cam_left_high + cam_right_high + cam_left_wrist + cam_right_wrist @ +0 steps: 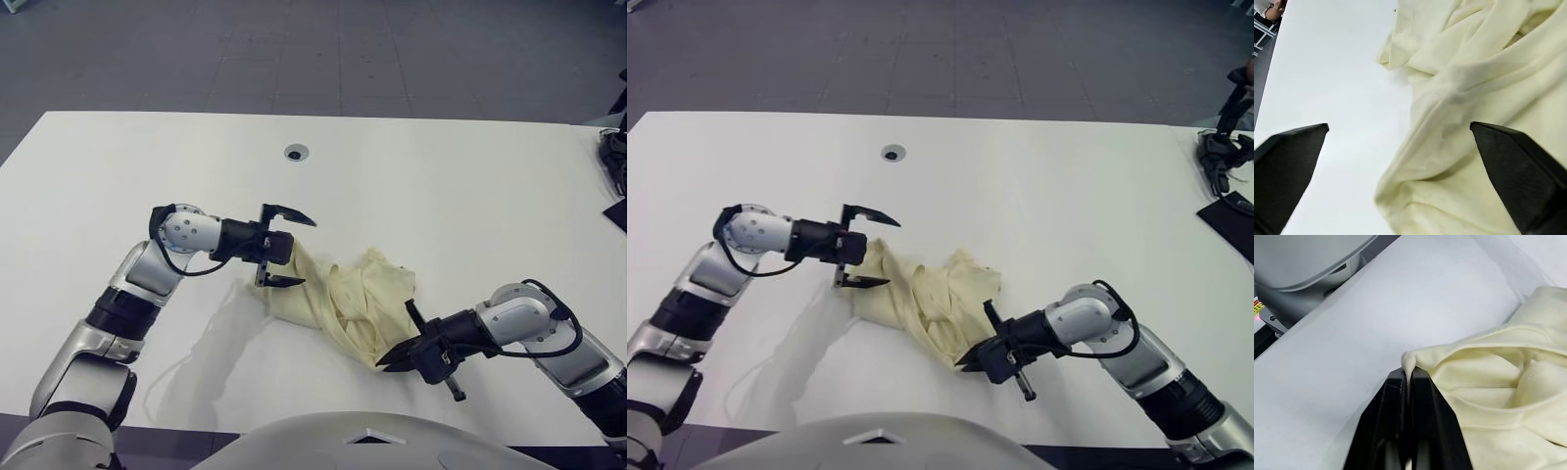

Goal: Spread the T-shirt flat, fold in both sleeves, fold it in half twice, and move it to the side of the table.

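A pale yellow T-shirt [343,299] lies crumpled on the white table [421,186], near the front edge. My left gripper [294,250] stands open over the shirt's left end, one finger above the cloth and one by its edge; in the left wrist view the T-shirt [1474,98] lies between the spread fingertips [1508,161]. My right gripper [387,360] is shut on the T-shirt's front right corner. The right wrist view shows a pinch of the T-shirt [1488,372] clamped between the closed fingers [1396,431].
A round cable hole [296,152] sits in the table toward the back. Black gear [1225,162] lies at the far right edge. Bare tabletop spreads to the left, right and behind the shirt.
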`<state>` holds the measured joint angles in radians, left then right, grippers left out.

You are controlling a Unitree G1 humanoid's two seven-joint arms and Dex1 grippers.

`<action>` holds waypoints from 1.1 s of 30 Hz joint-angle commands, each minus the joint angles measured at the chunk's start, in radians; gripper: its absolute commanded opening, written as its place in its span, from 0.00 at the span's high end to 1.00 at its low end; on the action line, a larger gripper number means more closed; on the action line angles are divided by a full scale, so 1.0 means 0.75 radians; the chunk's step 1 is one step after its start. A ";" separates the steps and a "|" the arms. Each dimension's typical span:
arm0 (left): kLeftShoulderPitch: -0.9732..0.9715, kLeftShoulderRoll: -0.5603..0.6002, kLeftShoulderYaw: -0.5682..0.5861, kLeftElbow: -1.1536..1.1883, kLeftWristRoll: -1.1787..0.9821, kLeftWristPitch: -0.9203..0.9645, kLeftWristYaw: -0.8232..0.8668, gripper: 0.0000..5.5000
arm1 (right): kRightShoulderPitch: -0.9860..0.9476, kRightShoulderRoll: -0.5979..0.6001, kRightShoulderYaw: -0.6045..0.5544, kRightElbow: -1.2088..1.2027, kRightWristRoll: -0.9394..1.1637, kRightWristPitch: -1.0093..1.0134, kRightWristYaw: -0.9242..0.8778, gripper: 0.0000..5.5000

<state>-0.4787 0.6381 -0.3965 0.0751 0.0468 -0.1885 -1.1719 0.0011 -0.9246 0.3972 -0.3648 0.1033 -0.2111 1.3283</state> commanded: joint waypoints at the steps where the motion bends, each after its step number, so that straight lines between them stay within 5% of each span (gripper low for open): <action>1: -0.038 -0.026 -0.042 0.039 0.036 -0.013 -0.018 0.16 | -0.012 0.005 0.000 0.018 -0.002 -0.017 0.001 1.00; 28: 0.060 -0.027 -0.104 -0.014 0.071 -0.055 -0.038 0.99 | -0.011 0.057 0.025 0.055 -0.053 -0.029 -0.033 1.00; 33: 0.077 -0.011 -0.080 -0.037 0.064 -0.057 -0.030 1.00 | -0.022 0.060 0.019 0.072 -0.068 -0.034 -0.053 1.00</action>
<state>-0.4299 0.6103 -0.4681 0.0623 0.0954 -0.2301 -1.1921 0.0004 -0.8840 0.4147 -0.3230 0.0635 -0.2332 1.2975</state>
